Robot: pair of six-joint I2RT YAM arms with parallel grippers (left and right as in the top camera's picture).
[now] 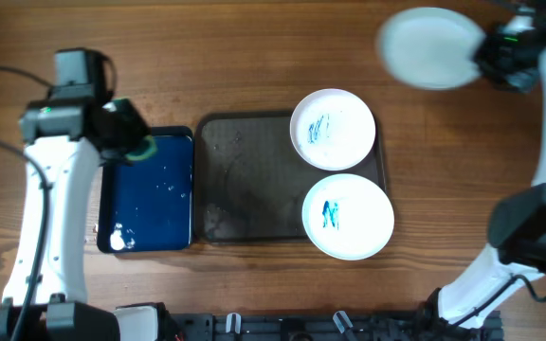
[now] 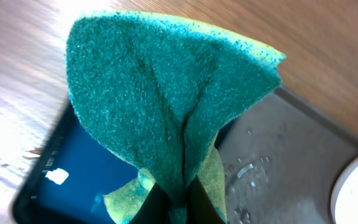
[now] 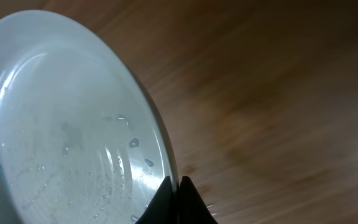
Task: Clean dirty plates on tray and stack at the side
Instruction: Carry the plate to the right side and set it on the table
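Observation:
Two white plates with blue scribbles lie at the right end of the dark grey tray (image 1: 245, 185): one at the back (image 1: 333, 129), one at the front (image 1: 347, 216). My right gripper (image 1: 489, 55) is shut on the rim of a third plate (image 1: 429, 47), plain white and wet, held above the table at the back right; the right wrist view shows it (image 3: 67, 130) pinched in the jaws (image 3: 178, 186). My left gripper (image 1: 133, 140) is shut on a green-and-yellow sponge (image 2: 166, 106) over the back part of the blue tray.
A glossy blue tray (image 1: 150, 194) with water and white foam lies left of the grey tray. The grey tray's left part is wet and bare. Bare wooden table (image 1: 254, 57) lies behind and to the right.

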